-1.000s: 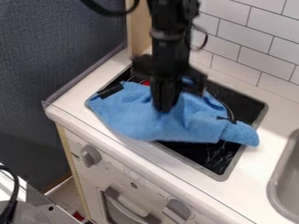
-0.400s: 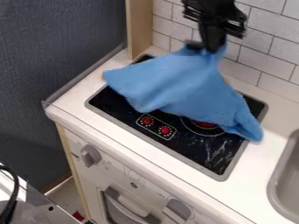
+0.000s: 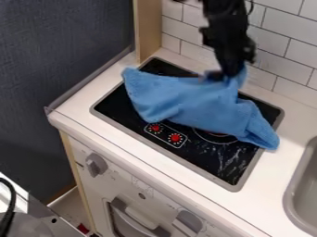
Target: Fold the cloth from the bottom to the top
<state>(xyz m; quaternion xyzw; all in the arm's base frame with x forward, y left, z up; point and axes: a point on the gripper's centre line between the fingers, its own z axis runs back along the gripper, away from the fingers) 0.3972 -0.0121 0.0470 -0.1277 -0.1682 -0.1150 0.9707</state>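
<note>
Going by the camera view, looks mid-fold to me, probably near the laying-down bit. Up by the tiled wall [image 3: 186, 31], a black gripper [image 3: 227, 74] pointing down with fingertips clamped on a gathered bit of the blue cloth [image 3: 186, 99], near the rear edge of the fabric. Pretty clearly a grasp, given the little peak of fabric pulled up right there. Rest of the cloth draped in loose wrinkles across the rear part of the black stove top [image 3: 210, 159], partly over a burner ring [image 3: 217, 141], just behind the red knobs [image 3: 165, 133], with one corner out over the right rim toward the white counter [image 3: 266, 185]. Not a neat fold so far, more of a crumpled drape. Next, would set the pinched bit down at the far edge, low enough to rest flat, then let go gently and lift straight up. Could easily snag or drag the whole lot on release, so no rushing. Might also need a small tug afterward to flatten the bunched right side.
</note>
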